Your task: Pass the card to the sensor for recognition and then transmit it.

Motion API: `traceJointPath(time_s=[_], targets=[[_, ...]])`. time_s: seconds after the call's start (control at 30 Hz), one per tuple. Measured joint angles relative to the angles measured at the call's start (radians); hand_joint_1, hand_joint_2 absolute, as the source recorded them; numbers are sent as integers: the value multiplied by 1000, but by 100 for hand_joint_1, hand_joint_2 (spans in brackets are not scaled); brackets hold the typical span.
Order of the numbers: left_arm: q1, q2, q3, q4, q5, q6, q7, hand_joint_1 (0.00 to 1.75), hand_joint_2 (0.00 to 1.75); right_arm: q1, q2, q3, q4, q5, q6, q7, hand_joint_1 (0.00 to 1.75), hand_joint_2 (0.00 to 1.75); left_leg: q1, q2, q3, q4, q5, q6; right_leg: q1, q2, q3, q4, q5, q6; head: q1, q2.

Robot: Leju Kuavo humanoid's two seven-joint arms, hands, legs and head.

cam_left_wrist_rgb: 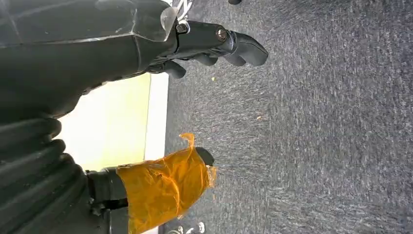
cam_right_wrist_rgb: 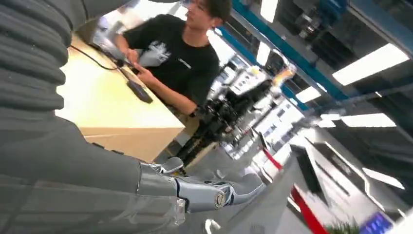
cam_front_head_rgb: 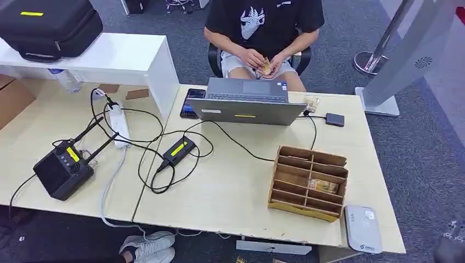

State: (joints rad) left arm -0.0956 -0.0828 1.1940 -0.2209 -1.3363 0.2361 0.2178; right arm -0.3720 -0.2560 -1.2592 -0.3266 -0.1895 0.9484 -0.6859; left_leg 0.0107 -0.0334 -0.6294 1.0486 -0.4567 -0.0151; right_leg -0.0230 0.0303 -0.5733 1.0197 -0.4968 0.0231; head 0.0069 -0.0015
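1. Card (cam_front_head_rgb: 323,186) lies in a mid-row compartment of the wooden divider rack (cam_front_head_rgb: 282,181), right part of the table (cam_front_head_rgb: 230,181); tan, w/ a clear sleeve look, details too small to read.
2. Sensor (cam_front_head_rgb: 362,228), a flat grey-white pad, sits at the table's near right corner, just beside the rack's near right end, apart from the card.
3. Left hand (cam_left_wrist_rgb: 195,46) hangs below table level over grey carpet; dark fingers (cam_left_wrist_rgb: 243,48) extended, nothing in them. Thumb (cam_left_wrist_rgb: 165,185) is wrapped in orange tape, spread well away from the fingers.
4. Right hand (cam_right_wrist_rgb: 209,190) hangs off the table's edge; silver fingers (cam_right_wrist_rgb: 243,187) extended fwd, holding nothing. How far apart they are, can't tell from this angle.
5. Person (cam_front_head_rgb: 263,22) in a black tee sits across the table, hands together on a small item in the lap.
6. Laptop (cam_front_head_rgb: 247,101) sits open in front of the person; phone (cam_front_head_rgb: 192,102) just beside it.
7. Power strip (cam_front_head_rgb: 118,123), black box w/ antennas (cam_front_head_rgb: 63,170) and a small black unit w/ yellow label (cam_front_head_rgb: 178,149) sit on the left part, joined by looping cables.
8. Black case (cam_front_head_rgb: 49,24) rests on a white shelf (cam_front_head_rgb: 126,55) at the far left.
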Motion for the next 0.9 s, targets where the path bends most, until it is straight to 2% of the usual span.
traceJointPath(time_s=[0.23,0.27,0.3,0.33,0.37,0.4,0.43,0.5,0.57,0.6,0.63,0.67,0.73,0.77,0.8,0.83,0.9], targets=[[2,0,0,0,10,0,-7,0,175,17,58,90,-207,114,22,-10,0,175,0,0,-1,0,0,0,0,-1,0,0,0,0,0,0],[2,0,1,0,23,8,0,0,175,28,82,105,-244,130,40,-9,0,175,1,-1,-1,0,0,0,1,-1,1,0,0,0,0,0],[2,-4,4,0,36,23,11,0,175,58,144,144,-346,125,27,21,0,175,2,0,0,0,0,0,2,-1,1,0,-1,-1,2,0],[3,-8,6,0,40,37,16,0,175,101,212,208,-493,84,-31,82,0,175,3,1,0,0,-1,-1,3,0,0,0,-1,-1,2,0],[2,-9,7,0,42,45,21,0,175,143,263,297,-619,37,-134,129,0,175,3,4,1,0,-1,-1,3,4,0,0,-1,-1,2,0],[1,-10,8,0,42,48,23,0,175,175,287,379,-691,16,-240,131,0,175,2,5,1,-1,-1,-1,3,5,-1,1,-1,-2,-2,0],[-1,-11,8,0,42,52,24,0,175,215,311,528,-772,16,-408,104,0,175,2,5,2,-1,-1,-1,2,5,-2,1,-1,-2,-3,0],[0,-15,8,0,37,53,26,0,175,248,315,711,-860,71,-573,24,0,175,2,4,1,-1,0,-2,1,4,-3,3,-2,-3,-2,0],[0,-18,8,0,34,53,31,0,175,265,315,823,-929,147,-685,-9,0,175,2,4,1,-1,0,-2,2,4,-2,2,-2,-3,-2,0],[0,-18,8,0,33,53,33,0,175,275,315,872,-963,232,-791,-10,0,175,2,4,1,-1,0,-2,2,4,-1,2,-2,-3,-2,0],[0,-19,8,0,33,54,36,0,175,282,315,918,-982,330,-922,-12,0,175,2,4,1,-1,0,-2,2,4,-1,2,-2,-3,-2,0],[0,-19,8,0,33,55,41,0,175,288,315,966,-994,442,-1090,-13,0,175,2,4,1,-1,0,-2,2,4,-1,2,-2,-3,-2,0],[0,-21,8,0,31,58,47,0,175,298,322,1079,-1007,633,-1473,-17,0,175,2,3,1,-1,0,-2,1,4,-1,2,-2,-3,-2,0],[0,-22,8,0,31,58,49,0,175,301,326,1124,-1014,667,-1583,-16,0,175,2,3,1,-1,0,-2,1,4,-1,2,-2,-3,-2,0],[0,-23,8,0,30,60,51,0,175,305,331,1171,-1021,690,-1653,-12,0,175,2,3,1,-1,0,-2,1,3,-1,2,-2,-3,-2,0],[0,-24,8,0,29,61,52,0,175,308,335,1204,-1025,721,-1689,-4,0,175,2,4,1,-1,0,-2,1,3,-1,2,-2,-3,-2,0],[-1,-25,8,0,27,62,53,0,175,314,350,1254,-1031,803,-1661,0,0,175,2,4,1,-1,-1,-2,1,4,-1,2,-2,-3,-2,0]])
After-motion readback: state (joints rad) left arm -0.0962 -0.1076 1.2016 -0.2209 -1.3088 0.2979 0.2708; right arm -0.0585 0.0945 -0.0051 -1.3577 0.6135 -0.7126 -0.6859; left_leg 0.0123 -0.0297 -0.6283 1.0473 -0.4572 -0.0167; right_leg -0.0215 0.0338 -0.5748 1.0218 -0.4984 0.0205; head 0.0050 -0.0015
